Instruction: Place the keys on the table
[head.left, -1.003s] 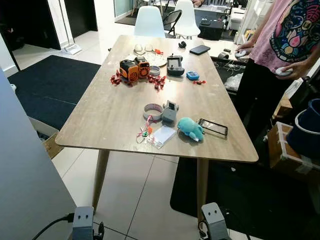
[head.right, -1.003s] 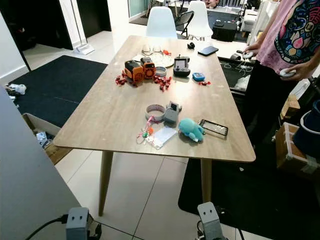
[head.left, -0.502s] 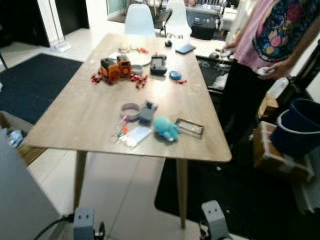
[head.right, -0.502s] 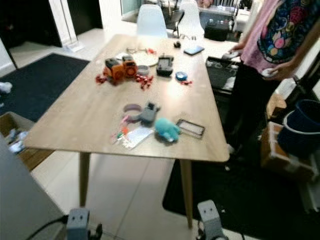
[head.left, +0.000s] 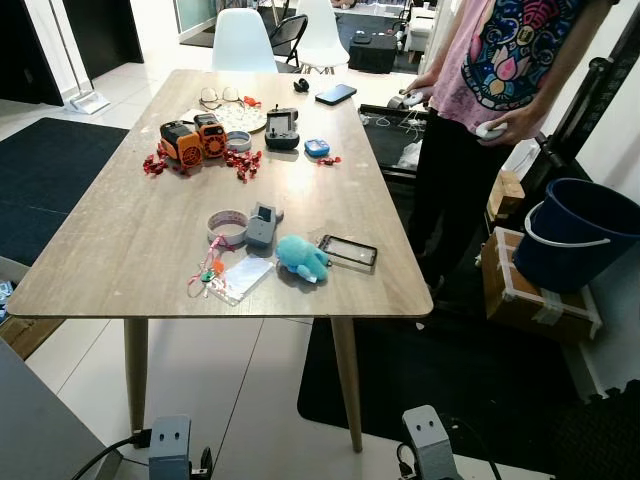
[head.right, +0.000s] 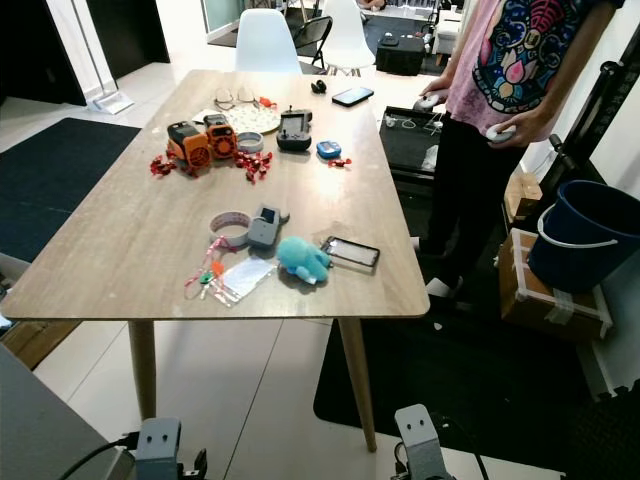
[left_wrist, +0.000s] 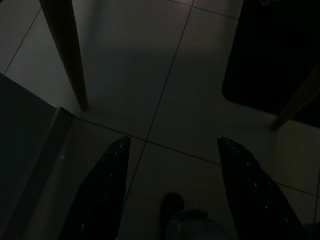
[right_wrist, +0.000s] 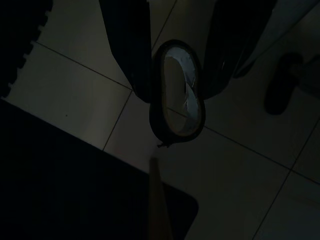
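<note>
Keys (head.left: 207, 276) lie on table (head.left: 120, 250). Left gripper (left_wrist: 170, 150): fingers spread wide, nothing held. Right gripper (right_wrist: 175, 75): clamped on a ring-shaped object (right_wrist: 177, 97).

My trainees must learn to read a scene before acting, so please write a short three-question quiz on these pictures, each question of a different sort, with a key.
1. True or false: the keys already lie on the table.
2. What lies on the table just to the robot's right of the teal plush toy? A) a phone B) a mug C) a book
3. Fill in: the fingers of the left gripper, hanging over the floor, are ____ (open or shut).

Key: 1 true; 2 A; 3 open.
</note>
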